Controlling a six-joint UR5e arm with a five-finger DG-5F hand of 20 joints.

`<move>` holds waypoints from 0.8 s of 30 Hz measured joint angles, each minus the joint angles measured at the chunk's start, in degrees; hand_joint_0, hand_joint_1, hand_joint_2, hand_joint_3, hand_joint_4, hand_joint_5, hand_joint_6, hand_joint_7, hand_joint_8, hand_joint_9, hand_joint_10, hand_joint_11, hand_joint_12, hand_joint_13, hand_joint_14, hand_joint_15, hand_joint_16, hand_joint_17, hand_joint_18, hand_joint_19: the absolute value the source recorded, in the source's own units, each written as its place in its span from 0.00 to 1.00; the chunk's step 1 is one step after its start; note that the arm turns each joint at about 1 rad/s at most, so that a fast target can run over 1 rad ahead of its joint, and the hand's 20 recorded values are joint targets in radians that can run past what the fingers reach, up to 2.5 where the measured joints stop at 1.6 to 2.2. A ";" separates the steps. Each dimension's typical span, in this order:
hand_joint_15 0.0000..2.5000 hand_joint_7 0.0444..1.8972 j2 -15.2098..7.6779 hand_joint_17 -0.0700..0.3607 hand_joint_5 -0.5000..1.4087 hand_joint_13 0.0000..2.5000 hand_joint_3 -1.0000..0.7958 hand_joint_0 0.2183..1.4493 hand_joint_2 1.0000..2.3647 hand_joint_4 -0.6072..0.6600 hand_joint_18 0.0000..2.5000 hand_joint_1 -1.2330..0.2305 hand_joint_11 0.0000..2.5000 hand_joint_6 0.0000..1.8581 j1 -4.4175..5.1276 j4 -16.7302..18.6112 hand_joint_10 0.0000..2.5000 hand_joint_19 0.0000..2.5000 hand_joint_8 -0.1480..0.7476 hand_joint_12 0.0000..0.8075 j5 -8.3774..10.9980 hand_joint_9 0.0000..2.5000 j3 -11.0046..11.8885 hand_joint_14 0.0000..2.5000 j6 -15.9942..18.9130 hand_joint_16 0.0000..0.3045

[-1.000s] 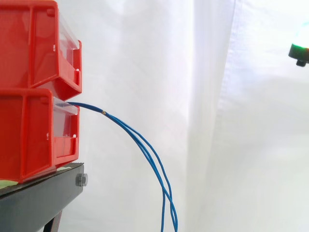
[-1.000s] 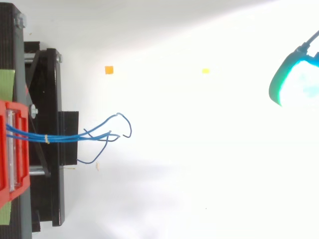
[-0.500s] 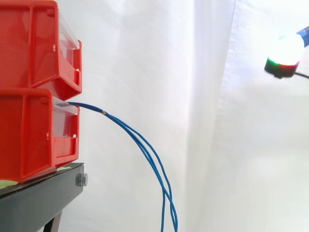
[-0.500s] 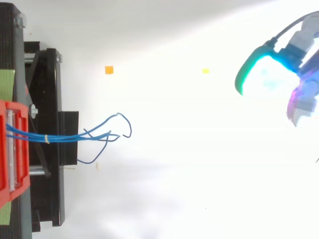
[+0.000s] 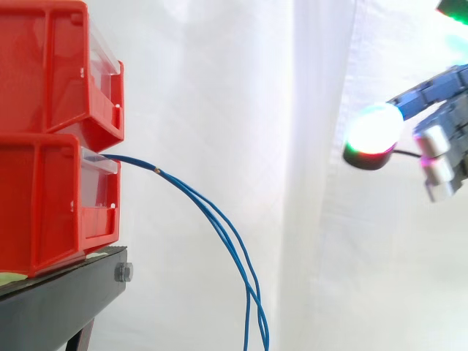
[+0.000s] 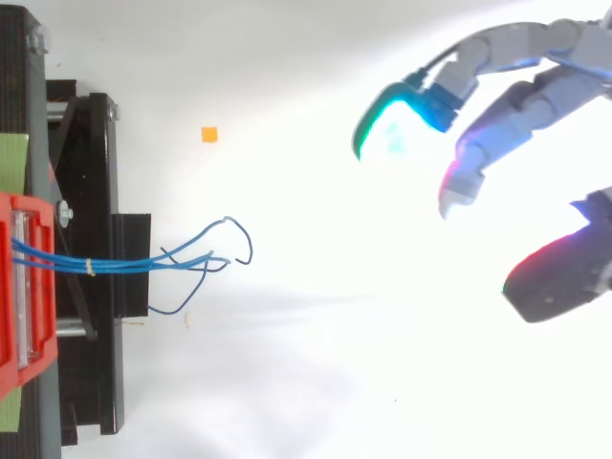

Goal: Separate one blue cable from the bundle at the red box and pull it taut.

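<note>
White curtain (image 5: 219,73), hand (image 6: 521,103) splayed, clear of cables (image 6: 143,260)

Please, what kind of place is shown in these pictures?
Probably a robot test bench in a lab: red bins stacked on a black stand, a white curtain behind, blue cables, and a robot hand nearby.

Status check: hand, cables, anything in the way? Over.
Hand open, apart from the blue cables. Cables hang slack from the lower red bin, untouched. Nothing seen between hand and cables.
</note>
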 measured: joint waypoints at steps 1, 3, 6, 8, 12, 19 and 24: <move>0.25 0.44 -0.97 0.40 0.16 0.32 0.28 0.28 0.00 0.70 0.25 0.35 0.28 0.27 -0.11 0.57 0.01 0.20 0.52 0.49 0.22 0.35 0.64 0.01 -0.34 0.15; 0.25 0.44 -2.49 0.40 0.16 0.31 0.28 0.28 0.00 0.70 0.23 0.35 0.28 0.27 -0.28 1.01 0.01 0.20 0.52 0.49 0.43 0.35 1.84 0.01 -0.63 0.15; 0.23 0.45 -4.85 0.39 0.16 0.27 0.28 0.28 0.00 0.70 0.19 0.34 0.28 0.27 -0.48 1.26 0.01 0.17 0.52 0.49 0.61 0.33 4.23 0.01 -1.13 0.15; 0.22 0.45 -6.11 0.39 0.16 0.25 0.28 0.27 0.00 0.69 0.16 0.34 0.28 0.27 -0.54 1.45 0.01 0.15 0.52 0.49 0.74 0.33 5.54 0.01 -1.77 0.15; 0.18 0.46 -8.38 0.39 0.16 0.20 0.28 0.27 0.00 0.68 0.10 0.33 0.27 0.27 -0.68 1.92 0.01 0.10 0.53 0.49 0.86 0.29 7.47 0.01 -2.82 0.15; 0.12 0.46 -12.24 0.41 0.15 0.12 0.28 0.25 0.00 0.67 0.02 0.32 0.23 0.27 -1.14 2.65 0.01 0.05 0.53 0.48 0.05 0.23 10.95 0.00 -4.16 0.16; 0.12 0.46 -12.96 0.42 0.15 0.11 0.28 0.25 0.00 0.67 0.02 0.32 0.23 0.27 -1.18 4.17 0.01 0.05 0.53 0.48 0.02 0.23 11.54 0.00 -8.09 0.16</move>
